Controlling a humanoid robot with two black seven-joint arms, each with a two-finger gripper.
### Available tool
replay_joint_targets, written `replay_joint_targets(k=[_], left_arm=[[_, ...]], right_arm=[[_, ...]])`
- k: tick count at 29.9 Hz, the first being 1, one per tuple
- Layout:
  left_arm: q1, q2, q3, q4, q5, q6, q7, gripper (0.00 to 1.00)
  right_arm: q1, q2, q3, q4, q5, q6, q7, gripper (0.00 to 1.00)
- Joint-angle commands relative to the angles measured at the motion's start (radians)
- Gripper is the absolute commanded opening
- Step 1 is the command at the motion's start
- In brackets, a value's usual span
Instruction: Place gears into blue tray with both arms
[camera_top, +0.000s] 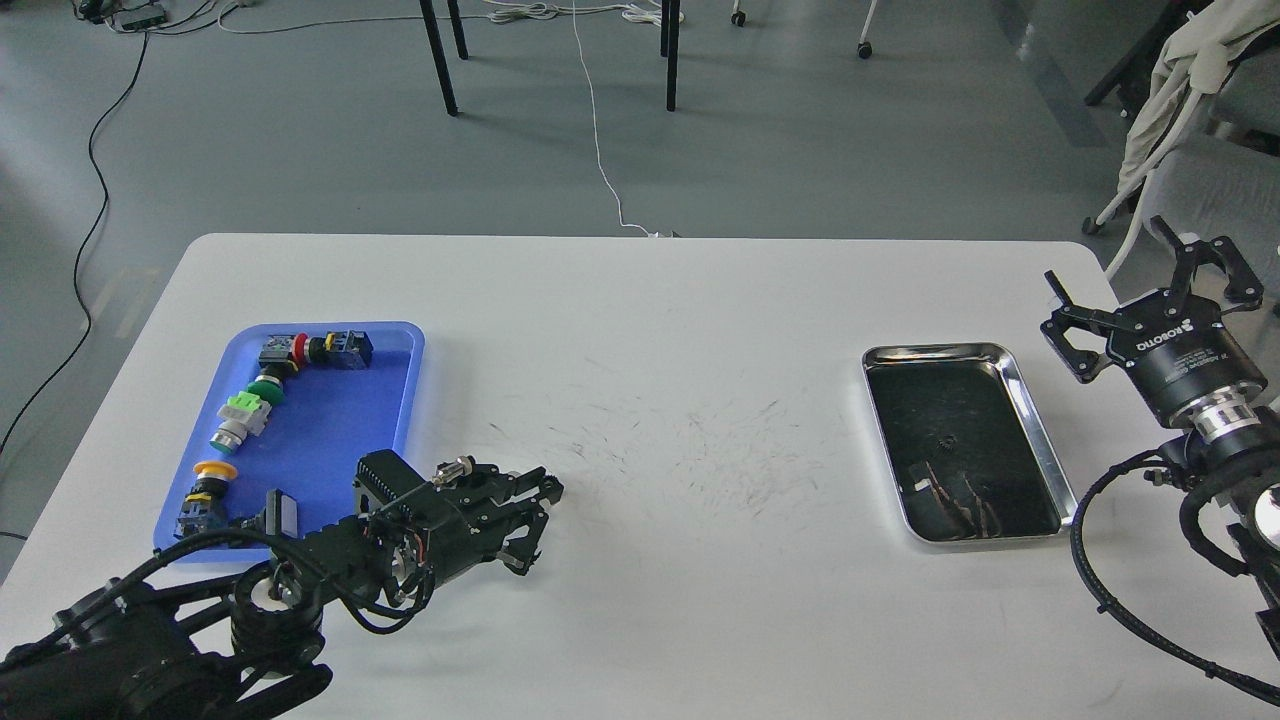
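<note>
My left gripper (546, 490) lies low on the white table, right of the blue tray (330, 420). Its fingers have come together at the spot where a small black gear lay. That gear is pinched between the tips and can hardly be told from them. Another tiny gear (943, 440) rests in the shiny steel tray (1040, 440) at the right. My right gripper (1120, 262) hangs open beyond that tray's right side, at the table's right edge, holding nothing.
Inside the blue tray lie several push-button switches (250, 410) with red, green and yellow caps, plus black connector blocks. The table middle (700, 450) bears only dark scuff marks. Chair legs and cables are on the floor behind the table.
</note>
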Motion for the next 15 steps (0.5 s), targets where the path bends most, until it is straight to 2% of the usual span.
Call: replay_joint_targets(k=[1,5,8,11,15], left_arm=[[-0.008,0.081,-0.049,-0.062,0.0,0.023,0.0,0.09],[-0.009,0.206,-0.121,-0.136,-0.068,0.027,0.0,0.09],[-0.011,0.302,-0.131,-0.144,-0.14,0.041,-0.002,0.09],[-0.005,0.342,-0.128,-0.132,-0.22,0.064,-0.003,0.09],[0.008,0.338,-0.125,-0.095,-0.273,0.067,-0.015,0.09]], right_arm=[[0.001,-0.009,0.005,-0.001,0.001,0.0,0.0,0.96],[0.002,-0.011,0.006,-0.001,0.001,0.0,0.0,0.96],[0.001,-0.011,0.006,-0.001,0.001,0.0,0.0,0.96],[0.001,-0.009,0.005,-0.001,0.001,0.0,0.0,0.96],[0.002,-0.008,0.002,0.001,0.001,0.0,0.0,0.96]])
